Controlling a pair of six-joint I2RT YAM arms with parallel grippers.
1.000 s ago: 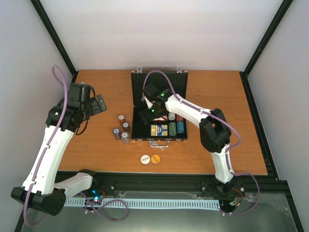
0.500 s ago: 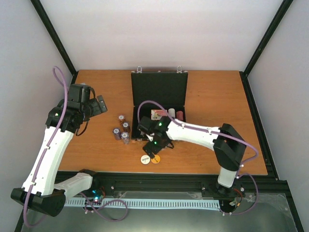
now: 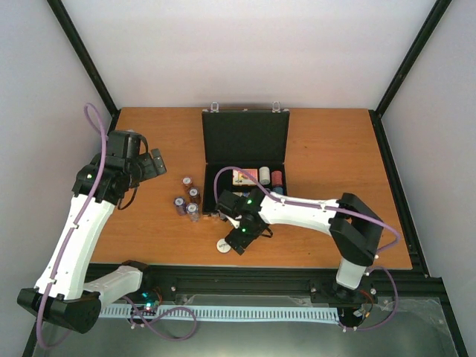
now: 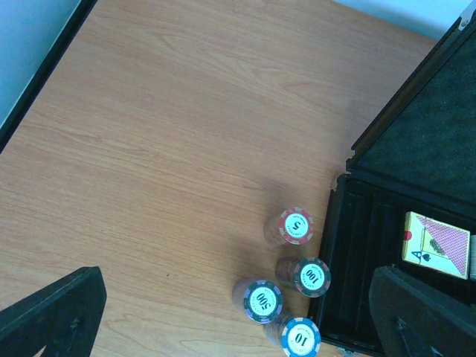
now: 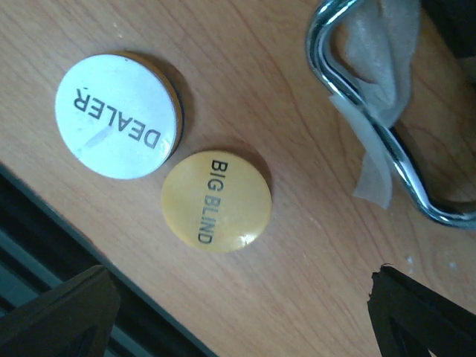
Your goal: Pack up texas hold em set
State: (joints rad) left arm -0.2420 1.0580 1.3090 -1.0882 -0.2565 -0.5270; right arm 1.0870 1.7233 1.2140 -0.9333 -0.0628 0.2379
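Glossy round orange disc [image 5: 216, 201] lies beneath right pincer [image 3: 241, 238], spread wide; left pincer [image 3: 153, 163] wide too.

Right arm [image 3: 305, 210] stretched low and leftward, right gripper [image 3: 242, 239] pointing down with fingers [image 5: 59, 316] spread wide, while left arm [image 3: 78, 223] stands raised and bent, left gripper [image 3: 152, 163] parted too.

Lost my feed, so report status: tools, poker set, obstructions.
Left tool open, hovering near loose chip stacks. Right tool open above Big Blind disc, Dealer disc beside it. Case open, part-filled. Nothing blocking either disc.
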